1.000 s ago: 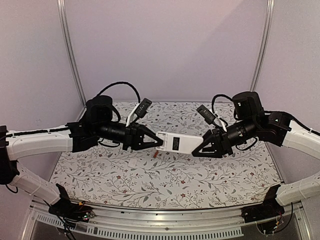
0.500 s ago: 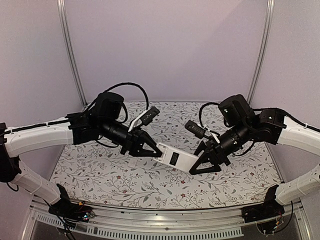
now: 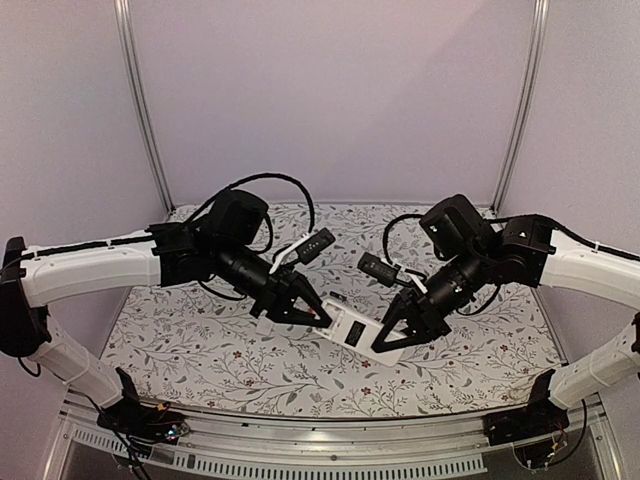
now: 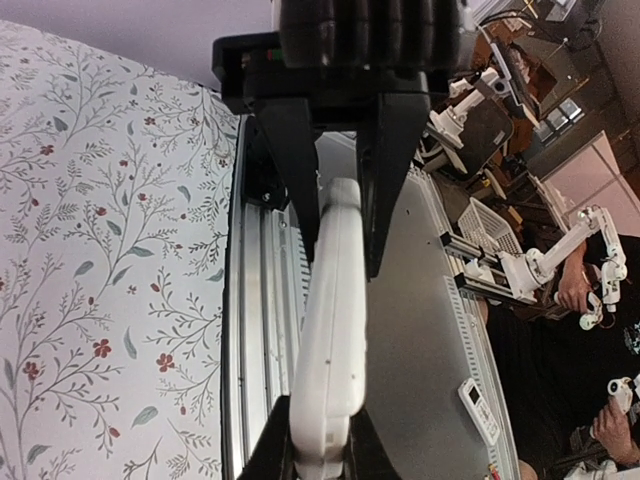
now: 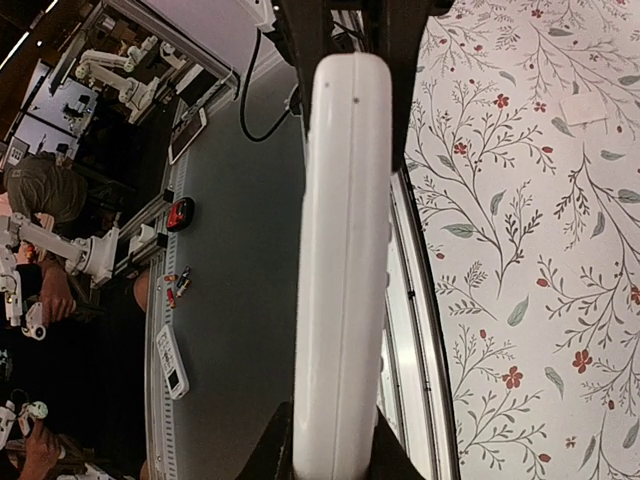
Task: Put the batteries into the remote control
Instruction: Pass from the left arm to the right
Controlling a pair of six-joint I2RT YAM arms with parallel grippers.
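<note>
A: Where is the slim white rectangular plastic remote control (image 3: 357,331)?
B: In the air above the floral-patterned table (image 3: 200,350), tilted, with its dark rectangular label facing up. The left gripper (image 3: 320,318) pinches one end, the right gripper (image 3: 386,345) the other.
A: Any writing?
B: Too small to tell.

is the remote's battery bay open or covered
Open: the remote control, gripped end to end by the left pincer and right pincer, shows an uncovered white recess at the left pincer's end of its upturned back. Whether it's loaded: cannot tell.
</note>
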